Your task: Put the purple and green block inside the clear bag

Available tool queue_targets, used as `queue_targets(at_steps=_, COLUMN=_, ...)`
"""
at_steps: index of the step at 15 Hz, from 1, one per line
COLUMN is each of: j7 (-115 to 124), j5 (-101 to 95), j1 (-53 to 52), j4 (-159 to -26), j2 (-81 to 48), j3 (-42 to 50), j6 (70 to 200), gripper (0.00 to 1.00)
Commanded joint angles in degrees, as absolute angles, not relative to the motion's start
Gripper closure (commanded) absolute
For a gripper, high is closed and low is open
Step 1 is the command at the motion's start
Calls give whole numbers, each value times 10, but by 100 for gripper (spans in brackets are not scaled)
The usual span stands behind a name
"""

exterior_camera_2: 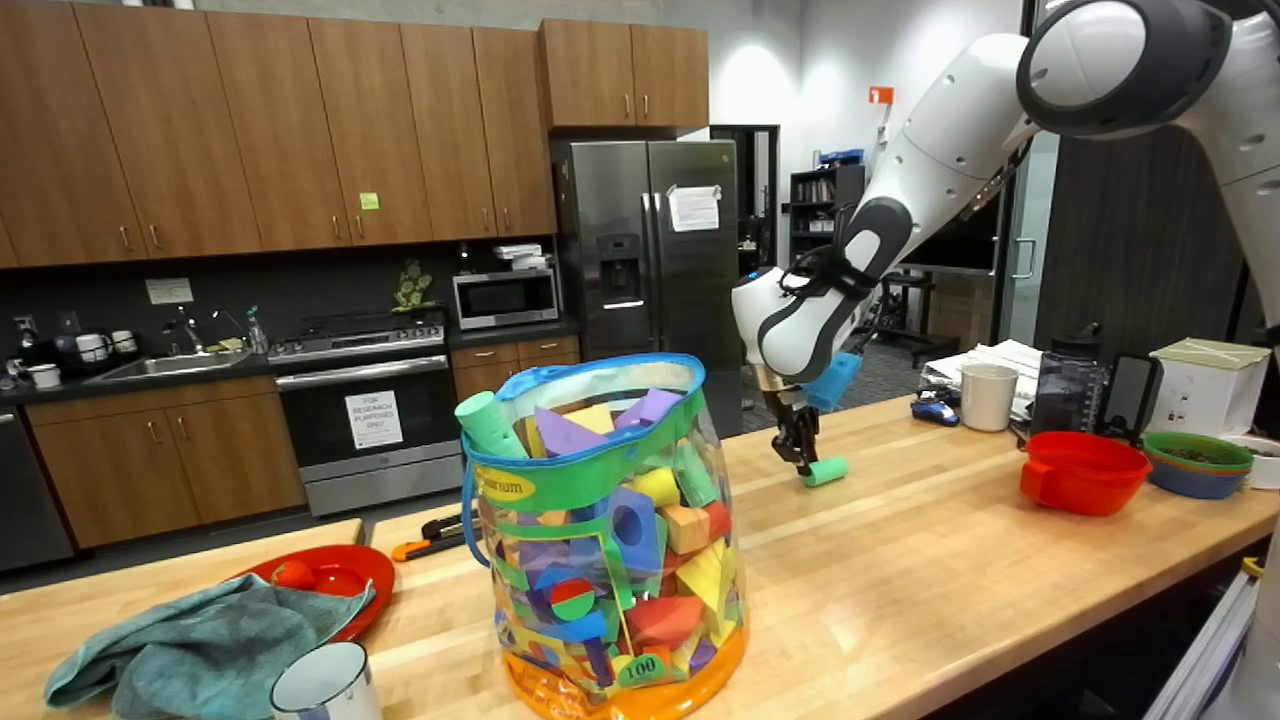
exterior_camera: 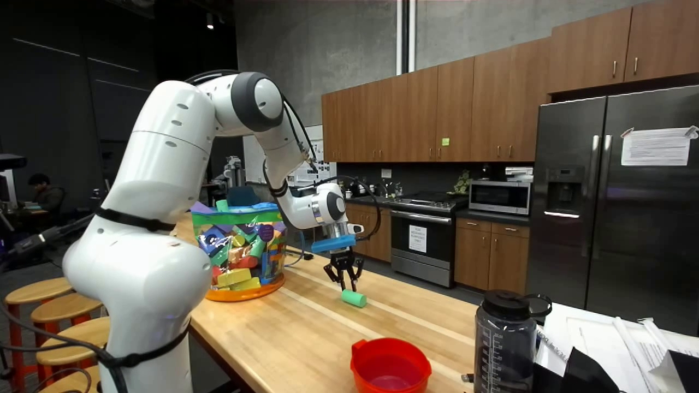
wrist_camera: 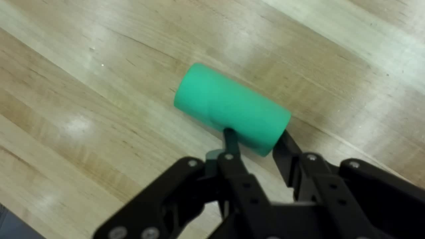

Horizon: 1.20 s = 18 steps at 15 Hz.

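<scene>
Green block [wrist_camera: 229, 106] likely light, squishy foam. Pincer [wrist_camera: 257, 132] straddles its end corner, can't tell if pinching; mid-barrel, just beside, should grip better.

On the wooden tabletop [exterior_camera_2: 900, 565], the clear bag [exterior_camera_2: 570, 482] is set upright. On one side of the bag, the green block [exterior_camera_2: 827, 472] is found lying; farther off, the red bowl [exterior_camera_2: 1090, 490] and stacked bowls [exterior_camera_2: 1198, 474] are noted. On the bag's opposite side, a red plate [exterior_camera_2: 357, 566], teal cloth [exterior_camera_2: 200, 650] and dark-rimmed mug [exterior_camera_2: 345, 700] are observed.
</scene>
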<state>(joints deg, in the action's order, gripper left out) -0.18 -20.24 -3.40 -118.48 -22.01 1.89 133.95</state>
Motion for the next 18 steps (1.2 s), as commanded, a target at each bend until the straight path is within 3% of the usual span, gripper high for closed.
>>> queue_targets(at_steps=1, j7=5, j5=-200, j1=-32, j4=-1201, j2=-208, j3=21, j6=1357, gripper=96)
queue_targets(at_steps=15, j7=-38, j5=-190, j1=-14, j4=-1261, j2=-212, j3=20, j6=1639, gripper=100)
queue_targets(at_steps=16, j7=-48, j5=-173, j1=-25, j4=-1287, j2=-126, j3=-3, j6=1590, gripper=100)
queue_targets(at_steps=18, j7=-64, j5=-155, j1=-22, j4=-1290, j2=-106, j3=-19, j6=1606, gripper=100)
